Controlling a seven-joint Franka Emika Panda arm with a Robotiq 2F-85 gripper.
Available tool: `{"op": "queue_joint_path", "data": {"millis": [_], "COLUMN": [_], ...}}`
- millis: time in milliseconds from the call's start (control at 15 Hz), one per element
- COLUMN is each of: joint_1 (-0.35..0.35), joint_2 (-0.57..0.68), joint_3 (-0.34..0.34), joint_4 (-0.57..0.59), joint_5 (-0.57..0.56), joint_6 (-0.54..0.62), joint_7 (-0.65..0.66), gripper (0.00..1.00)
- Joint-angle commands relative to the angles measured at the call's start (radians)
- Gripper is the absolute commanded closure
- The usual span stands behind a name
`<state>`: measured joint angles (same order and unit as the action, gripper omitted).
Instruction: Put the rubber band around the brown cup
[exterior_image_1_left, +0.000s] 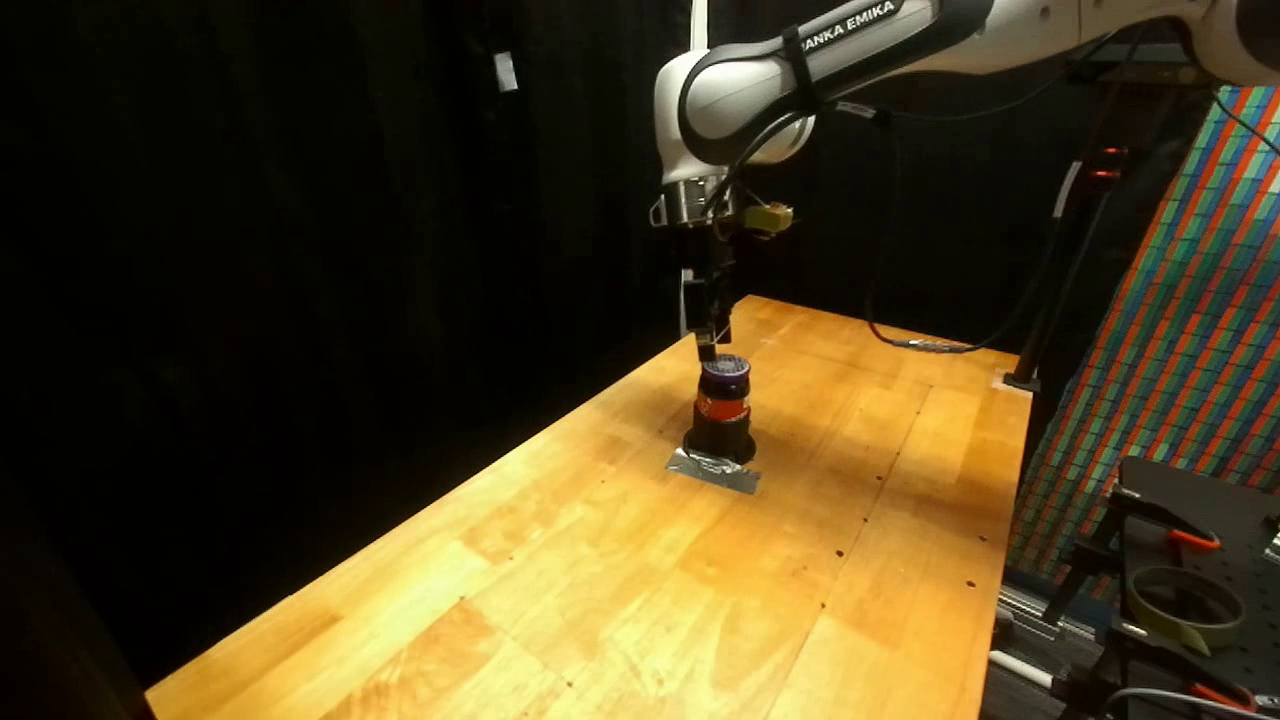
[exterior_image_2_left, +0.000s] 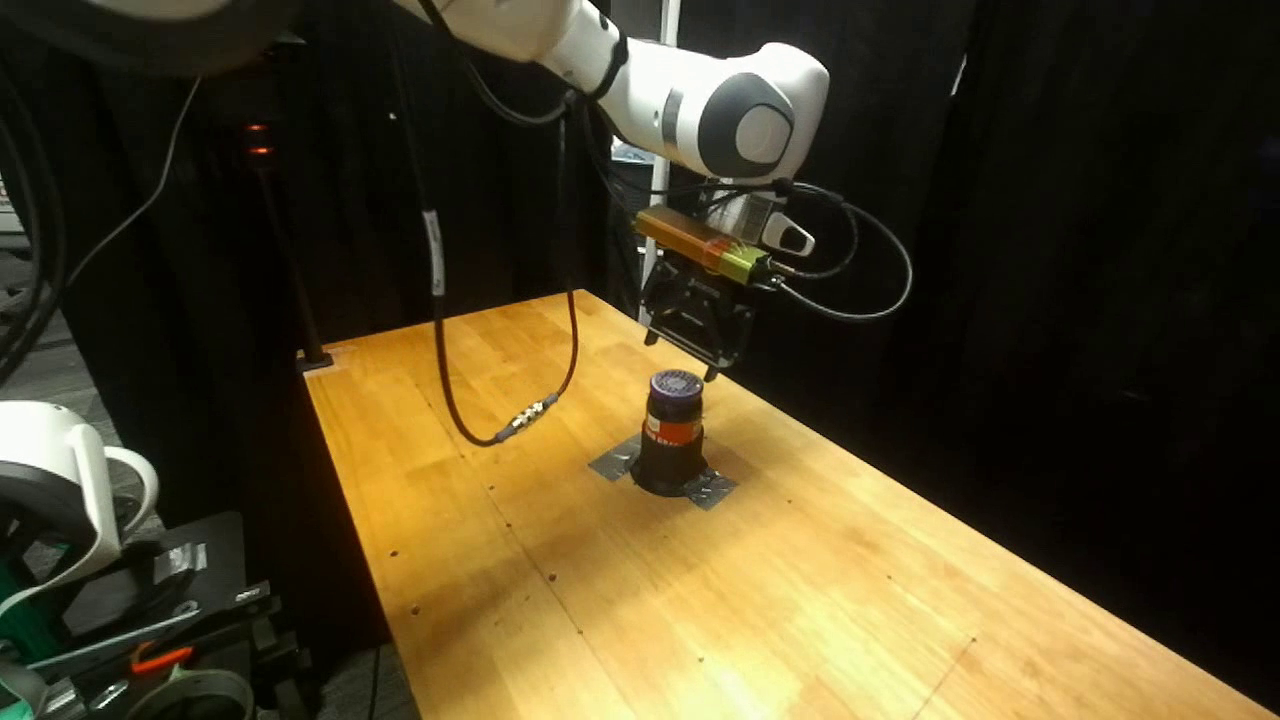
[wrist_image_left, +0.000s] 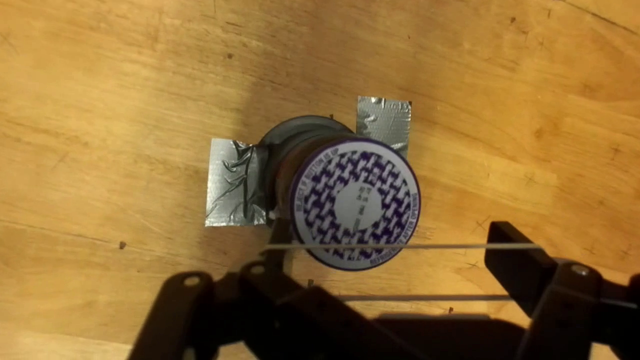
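The gripper (wrist_image_left: 392, 244) is nearest the wrist camera, its fingers (wrist_image_left: 520, 270) set wide apart. A rubber band (wrist_image_left: 450, 246) is stretched taut between them in two roughly parallel strands.

Brown cup (exterior_image_2_left: 672, 432): upright on the wooden desk (exterior_image_1_left: 560, 560), dark, with an orange-red stripe round its middle. Its pale lid (wrist_image_left: 357, 206) carries a purple pattern and lettering round the edge.

Position against the gripper: in both exterior views the cup stands close under the gripper, the fingertips appearing just above or beside the top of the lid. Seen from the wrist, the lid lies between the two fingers, closer to the finger at picture left; whether they touch cannot be told. One strand of the band crosses above the lid, near its lower edge in that view; the remaining strand runs clear of it.

Cup foot: a black flared base (exterior_image_1_left: 720, 440), with two strips of silver tape (wrist_image_left: 232, 185) lying on the desk and reaching it from different sides.

Arm (exterior_image_2_left: 645, 95): reaching over the desk, wrist pointing down, a yellow-green device (exterior_image_2_left: 700, 245) mounted just above the gripper
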<state>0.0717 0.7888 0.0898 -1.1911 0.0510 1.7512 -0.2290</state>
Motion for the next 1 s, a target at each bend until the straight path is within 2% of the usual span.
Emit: {"op": "queue_joint_path", "data": {"millis": [0,400,667,933], "joint_1": [0.027,0.052,0.055,0.064], "joint_2": [0.159,0.288,0.307,0.278], "joint_3": [-0.014,-0.04,-0.037,-0.042], "joint_4": [0.242,0.41,0.431,0.379], "joint_5": [-0.044,-0.096,-0.095,-0.109], "joint_6": [-0.086,-0.158,-0.269,-0.327], "joint_7": [0.041,0.084,0.072,0.054], "gripper": [0.0,0.0,0.0,0.0]}}
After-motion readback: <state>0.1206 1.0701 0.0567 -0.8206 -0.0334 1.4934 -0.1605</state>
